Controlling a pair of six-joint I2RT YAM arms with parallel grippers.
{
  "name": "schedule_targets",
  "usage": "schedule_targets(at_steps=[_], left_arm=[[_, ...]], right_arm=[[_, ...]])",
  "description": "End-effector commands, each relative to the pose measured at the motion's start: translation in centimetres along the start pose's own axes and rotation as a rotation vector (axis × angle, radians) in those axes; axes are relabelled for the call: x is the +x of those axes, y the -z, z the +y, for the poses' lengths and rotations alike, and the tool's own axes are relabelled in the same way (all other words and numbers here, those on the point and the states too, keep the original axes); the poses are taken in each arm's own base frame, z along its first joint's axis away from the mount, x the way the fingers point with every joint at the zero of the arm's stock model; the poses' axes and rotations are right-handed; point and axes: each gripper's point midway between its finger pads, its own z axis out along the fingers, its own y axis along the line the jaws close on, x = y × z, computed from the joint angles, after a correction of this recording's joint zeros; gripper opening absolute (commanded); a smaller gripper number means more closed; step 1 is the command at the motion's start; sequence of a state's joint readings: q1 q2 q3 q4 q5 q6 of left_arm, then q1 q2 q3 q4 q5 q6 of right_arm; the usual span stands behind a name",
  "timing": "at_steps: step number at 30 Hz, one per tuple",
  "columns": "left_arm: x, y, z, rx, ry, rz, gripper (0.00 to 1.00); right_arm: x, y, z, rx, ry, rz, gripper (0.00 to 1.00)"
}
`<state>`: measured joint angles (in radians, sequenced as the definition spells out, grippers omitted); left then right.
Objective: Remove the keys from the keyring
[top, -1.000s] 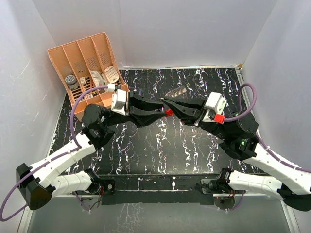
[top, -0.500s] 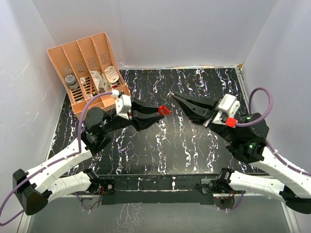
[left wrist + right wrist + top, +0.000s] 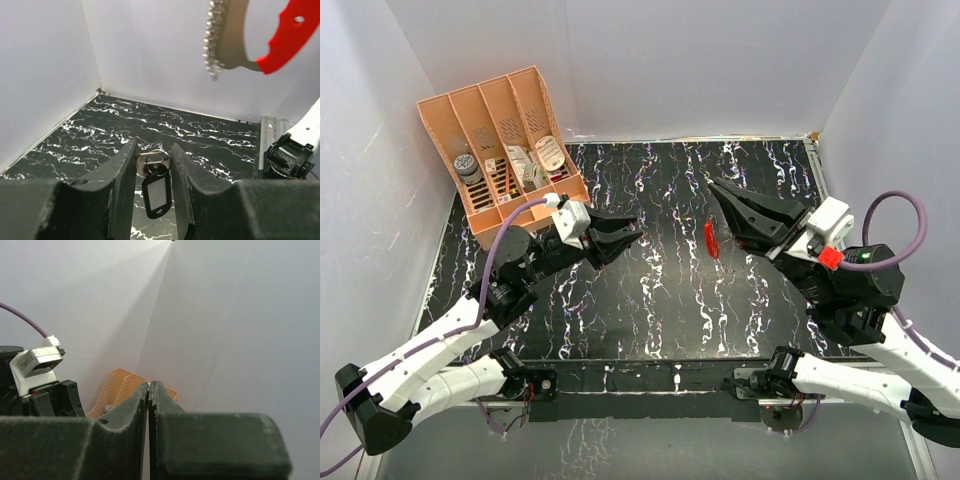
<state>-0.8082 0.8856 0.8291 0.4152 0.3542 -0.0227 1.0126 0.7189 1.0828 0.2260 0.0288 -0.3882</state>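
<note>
The left gripper (image 3: pixel 630 230) is pinching the keyring (image 3: pixel 155 181) by its silver ring. Its jaws are partly closed around the metal, and the black tag (image 3: pixel 156 196) is dangling between the fingers above the desk (image 3: pixel 650 300). The right gripper (image 3: pixel 715 188) is sitting fully closed and is holding the key at its tips. The key (image 3: pixel 712 240), red-headed with a toothed silver blade, is hanging apart from the ring, just below the right gripper's tips in the overhead view. The left wrist view is showing it against the wall, so it is in the air. The separation itself is looking done. Setting the key and ring down on the desk is what is remaining.
</note>
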Motion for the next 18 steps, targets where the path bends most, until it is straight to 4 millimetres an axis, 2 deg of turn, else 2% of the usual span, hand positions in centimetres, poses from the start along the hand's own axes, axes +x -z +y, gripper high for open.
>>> schedule_targets(at_steps=[1, 3, 9, 14, 18], left_arm=[[0.0, 0.7, 1.0, -0.069, -0.031, 0.014, 0.00], [0.9, 0.8, 1.6, -0.096, -0.026, 0.035, 0.00], [5.6, 0.4, 3.0, -0.174, 0.031, 0.115, 0.00], [9.7, 0.0, 4.2, -0.234, 0.092, 0.170, 0.00], [12.5, -0.2, 5.1, -0.263, 0.150, 0.205, 0.00]], right_arm=[[1.7, -0.2, -1.3, 0.084, 0.021, 0.077, 0.00], [3.8, -0.1, -1.7, 0.121, 0.026, 0.152, 0.00], [11.2, 1.4, -2.3, 0.258, 0.031, 0.399, 0.00], [16.2, 3.1, -1.8, 0.314, 0.036, 0.557, 0.00], [19.3, 4.3, -1.2, 0.327, 0.028, 0.652, 0.00]])
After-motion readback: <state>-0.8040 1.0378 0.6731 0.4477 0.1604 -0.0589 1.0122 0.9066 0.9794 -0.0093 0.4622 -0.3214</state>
